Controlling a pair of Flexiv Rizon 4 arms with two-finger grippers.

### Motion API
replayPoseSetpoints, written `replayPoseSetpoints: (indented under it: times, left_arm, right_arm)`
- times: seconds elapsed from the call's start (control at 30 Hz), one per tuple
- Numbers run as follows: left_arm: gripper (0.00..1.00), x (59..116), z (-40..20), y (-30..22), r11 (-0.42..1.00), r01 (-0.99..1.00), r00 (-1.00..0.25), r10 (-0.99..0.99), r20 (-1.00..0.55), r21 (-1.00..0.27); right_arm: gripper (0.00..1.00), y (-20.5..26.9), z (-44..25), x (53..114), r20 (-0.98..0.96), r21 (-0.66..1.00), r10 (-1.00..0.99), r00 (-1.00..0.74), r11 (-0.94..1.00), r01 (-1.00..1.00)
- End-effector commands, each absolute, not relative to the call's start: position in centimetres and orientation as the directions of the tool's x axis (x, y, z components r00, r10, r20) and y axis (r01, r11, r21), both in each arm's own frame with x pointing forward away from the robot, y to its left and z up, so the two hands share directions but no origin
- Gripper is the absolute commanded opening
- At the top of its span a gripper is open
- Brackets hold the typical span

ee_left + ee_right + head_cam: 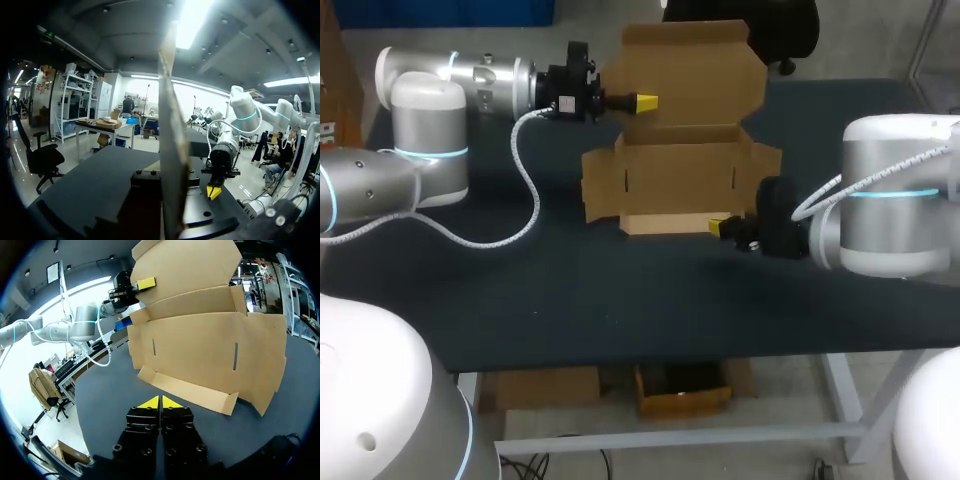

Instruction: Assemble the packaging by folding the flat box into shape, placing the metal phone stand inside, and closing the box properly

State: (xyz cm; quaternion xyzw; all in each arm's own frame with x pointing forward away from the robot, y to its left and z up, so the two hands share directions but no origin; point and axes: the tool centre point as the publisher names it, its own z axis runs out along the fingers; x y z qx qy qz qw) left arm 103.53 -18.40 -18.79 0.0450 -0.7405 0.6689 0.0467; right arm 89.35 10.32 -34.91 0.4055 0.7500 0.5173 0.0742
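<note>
Now, at the left, my left gripper [645, 101] comes in level from 9 o'clock and is clamped on the raised lid panel [695, 70]. Its wrist view shows that panel edge-on, running straight up between the fingers. The lid panel stands upright at the far side of the cardboard box [680, 175], which is only part-folded. The rest of it lies spread on the dark table [570, 290], with its long axis running 9 to 3 o'clock.

Along the near edge, the narrow front flap [665, 222] is tilted up a little. My right gripper [722, 227] sits low at that flap's right end, just beside it, with the yellow tips pressed together and nothing between them. From this claw, the flap lies at about 10 o'clock in the head view and directly ahead in its own wrist view, so the right arm is the nearer one for folding it.

Nothing stands between the claw and the flap. I cannot see the metal phone stand anywhere on the table.
</note>
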Motion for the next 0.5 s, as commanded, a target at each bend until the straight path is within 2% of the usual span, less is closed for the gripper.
replayPoseSetpoints:
  times: [0.03,0.5]
  left_arm:
    - [0.00,103.7,-19.0,-18.4,0.098,-0.129,-0.992,0.003,0.129,-0.987]
    - [0.00,103.7,-19.0,-18.4,0.098,-0.129,-0.992,0.003,0.129,-0.987]
  right_arm:
    - [0.00,12.0,-36.4,90.1,0.287,0.838,0.713,-0.640,0.137,0.528]
    - [0.00,13.3,-39.3,91.5,0.268,0.835,0.751,-0.603,0.132,0.535]
